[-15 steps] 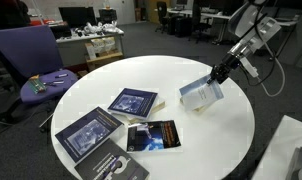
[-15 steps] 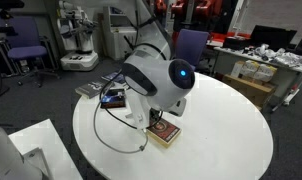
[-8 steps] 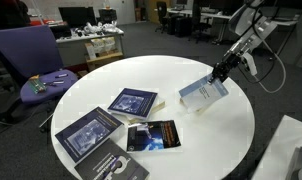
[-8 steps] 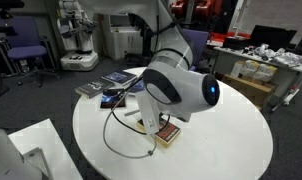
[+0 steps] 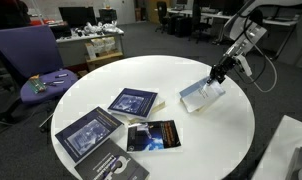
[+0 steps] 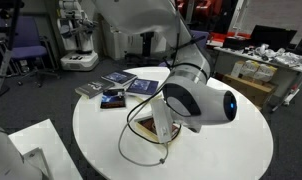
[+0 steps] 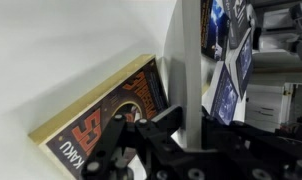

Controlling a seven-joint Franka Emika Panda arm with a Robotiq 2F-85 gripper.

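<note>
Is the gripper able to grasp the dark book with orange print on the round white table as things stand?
Probably not yet: the gripper is shut on a thin pale book, so its jaws are occupied. The dark book with orange print itself lies uncovered on the round white table.

Your arm [image 6: 196, 100] is glossy white, built from rounded, bulbous links, and the big joint cap nearest you carries a glowing blue light [image 6: 229, 103]. A thin black cable [image 6: 121, 145] loops off its side. Your gripper [image 5: 218, 74] is matte black and angular, with dark linkages in the wrist view.
</note>
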